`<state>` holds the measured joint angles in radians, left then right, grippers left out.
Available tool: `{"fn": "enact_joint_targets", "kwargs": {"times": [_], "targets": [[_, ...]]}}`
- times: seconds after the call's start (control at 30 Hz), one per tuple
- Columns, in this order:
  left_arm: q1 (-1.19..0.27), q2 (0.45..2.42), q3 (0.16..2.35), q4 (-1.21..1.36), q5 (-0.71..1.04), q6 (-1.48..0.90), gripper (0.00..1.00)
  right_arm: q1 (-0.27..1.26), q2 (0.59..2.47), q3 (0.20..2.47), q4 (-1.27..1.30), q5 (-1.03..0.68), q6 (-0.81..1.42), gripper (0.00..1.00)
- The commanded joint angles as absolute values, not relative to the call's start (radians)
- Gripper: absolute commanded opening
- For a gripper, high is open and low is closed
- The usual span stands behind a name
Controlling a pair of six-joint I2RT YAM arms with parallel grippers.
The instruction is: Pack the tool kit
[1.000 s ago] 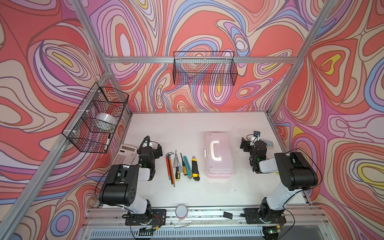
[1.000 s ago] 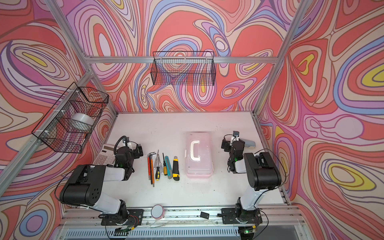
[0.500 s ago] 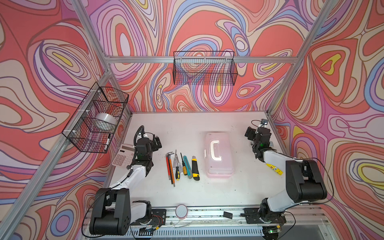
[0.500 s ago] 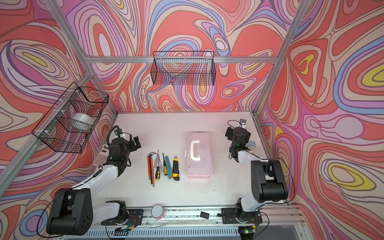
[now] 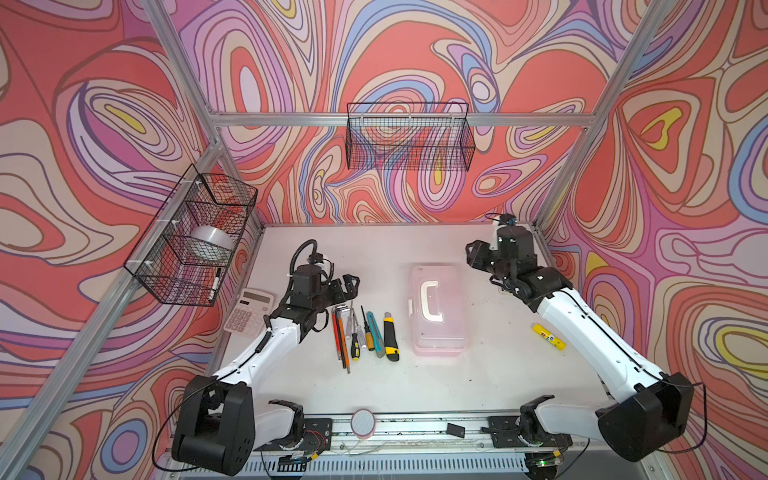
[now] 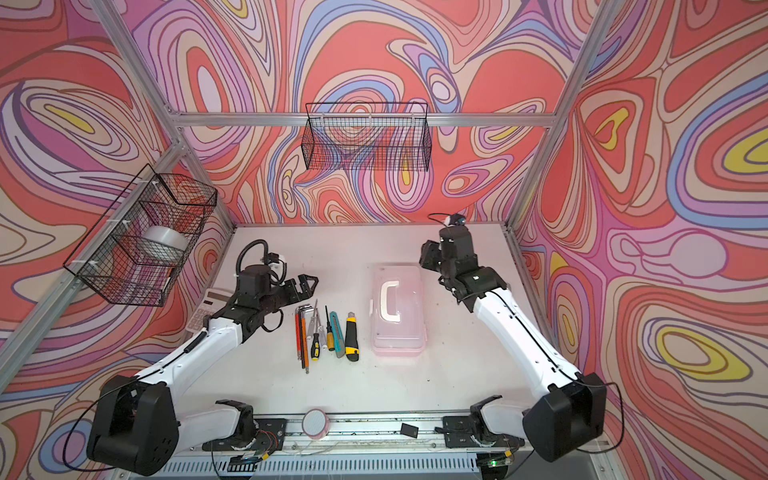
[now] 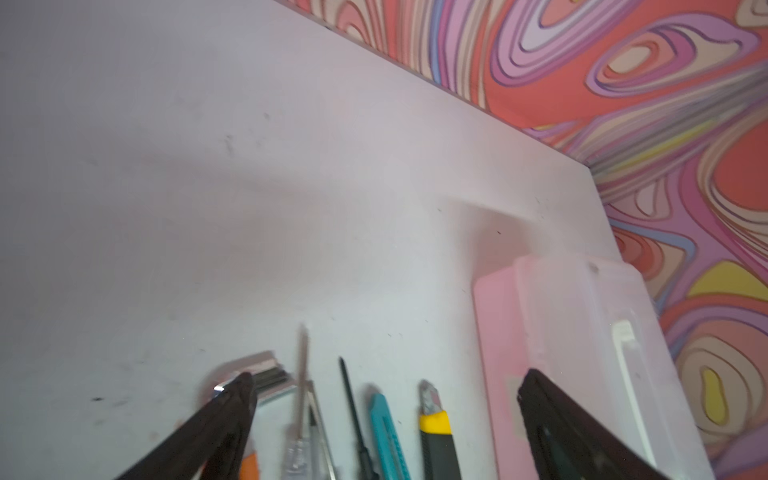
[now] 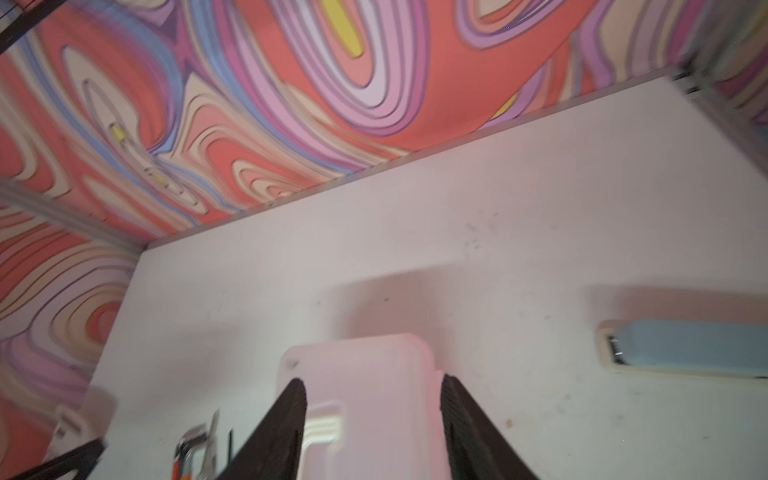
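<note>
pink tool case: lid shut, lying mid-right on the white surface. row of hand tools: loose, just left of the case. left gripper: fingers spread wide over the row's far end, empty. right gripper: fingers partly apart, empty, by the case's far right corner.

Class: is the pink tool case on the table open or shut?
Shut. The pink tool case has its clear lid flat on the base, handle on top.

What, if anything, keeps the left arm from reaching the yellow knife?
Probably nothing, so yes. The left gripper hangs open close by, and the yellow knife lies uncovered between the teal knife and the box.
</note>
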<state>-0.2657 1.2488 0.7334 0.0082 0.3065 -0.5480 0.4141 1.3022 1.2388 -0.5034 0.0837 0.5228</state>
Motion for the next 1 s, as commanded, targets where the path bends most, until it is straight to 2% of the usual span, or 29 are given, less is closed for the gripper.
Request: {"fn": "enact_joint_targets", "kwargs": {"times": [0.0,0.27,0.57,0.7,0.97], "targets": [[-0.32,1.268,0.782,-0.053,0.447,-0.605,0.97,0.51,1.341,1.256,-0.697,0.001,0.627,0.55],[-0.41,1.308,0.784,-0.033,0.51,-0.602,0.92,0.628,1.397,1.203,-0.659,-0.095,0.729,0.63],[-0.469,1.391,0.78,-0.003,0.472,-0.608,0.89,0.664,1.45,1.102,-0.551,-0.117,0.793,0.54],[-0.472,1.404,0.77,0.011,0.452,-0.606,0.89,0.663,1.459,1.088,-0.54,-0.096,0.798,0.53],[-0.473,1.444,0.757,0.073,0.448,-0.615,0.86,0.654,1.508,1.052,-0.433,-0.169,0.773,0.54]]}}
